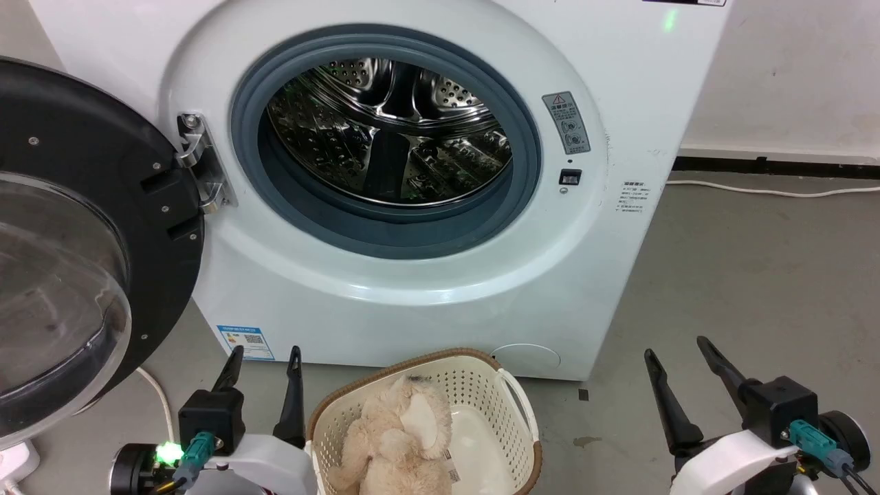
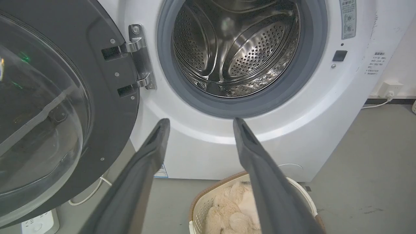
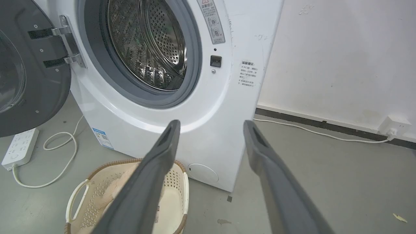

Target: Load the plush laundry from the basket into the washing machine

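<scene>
**Head view.** The washing machine (image 1: 412, 295) stands with its black-rimmed door (image 1: 165, 206) swung wide to the robot's left. This exposes the grey gasket (image 1: 385, 237) and the perforated steel drum (image 1: 440, 89). The basket (image 1: 512, 405) sits on the grey floor (image 1: 756, 289) just in front of the machine's base, between the two grippers and nearer the left one. The plush toy (image 1: 399, 440) lies inside it, slumped in the basket's left half, with bare basket bottom showing to its right.

The left gripper (image 1: 266, 352) has its fingers spread apart and holds nothing. It hovers just beside the basket's left rim; the toy lies lower and to the right of its fingertips, untouched. The right gripper (image 1: 674, 347), likewise parted and empty, is well apart from the basket, over bare floor to its right.

**Left wrist view.** The drum opening appears above the two fingertips. The basket and toy lie at the bottom edge, partly hidden behind the right-hand finger.

**Right wrist view.** The basket is seen from its other side, largely behind the left-hand finger, and only a patch of the toy's fur shows against its far wall. This view adds:
- a white power strip (image 3: 19, 148) below the door
- a looped white cable (image 3: 42, 186) on the floor
- a round access cover (image 3: 203, 173) at the machine's lower corner
- a wall socket (image 3: 395, 125) far to the right
</scene>
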You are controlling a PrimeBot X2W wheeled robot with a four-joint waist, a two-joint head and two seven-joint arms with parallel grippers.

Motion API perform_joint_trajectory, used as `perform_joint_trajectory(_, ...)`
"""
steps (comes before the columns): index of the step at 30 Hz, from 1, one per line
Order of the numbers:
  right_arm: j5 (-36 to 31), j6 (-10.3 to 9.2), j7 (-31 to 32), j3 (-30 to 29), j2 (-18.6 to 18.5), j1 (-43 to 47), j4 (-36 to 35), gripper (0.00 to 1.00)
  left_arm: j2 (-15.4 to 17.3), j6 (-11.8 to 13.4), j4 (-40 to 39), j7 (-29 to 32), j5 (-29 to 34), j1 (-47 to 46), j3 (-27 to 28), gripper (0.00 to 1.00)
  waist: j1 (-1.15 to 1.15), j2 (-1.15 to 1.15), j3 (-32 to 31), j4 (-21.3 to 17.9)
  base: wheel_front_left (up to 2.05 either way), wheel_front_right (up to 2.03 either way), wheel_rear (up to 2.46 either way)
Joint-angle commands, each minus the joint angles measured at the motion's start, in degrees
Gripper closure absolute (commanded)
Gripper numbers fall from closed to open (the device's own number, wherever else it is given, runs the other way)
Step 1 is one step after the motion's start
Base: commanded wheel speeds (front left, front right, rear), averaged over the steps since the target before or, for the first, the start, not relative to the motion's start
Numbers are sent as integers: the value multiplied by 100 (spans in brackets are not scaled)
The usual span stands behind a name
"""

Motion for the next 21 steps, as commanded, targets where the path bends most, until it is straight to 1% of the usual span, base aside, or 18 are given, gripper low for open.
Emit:
perform_joint_trajectory(1, 71, 0, -59, -4, -1, 69, 17, 0, 0, 43, 9, -60, -74, 34, -34, 0, 0, 0, 0, 0, 0, 0, 0)
perform_joint_trajectory(13, 250, 1, -192, -14, -2, 144, 54, 0, 7, 106, 73, -146, -252, 40, -184, 0, 0, 0, 17, -3, 0, 0, 0)
perform_joint_trajectory(21, 373, 1, -287, -20, -2, 166, 61, 0, 7, 162, 206, -4, -439, -48, -318, 0, 0, 0, 85, -31, 0, 0, 0)
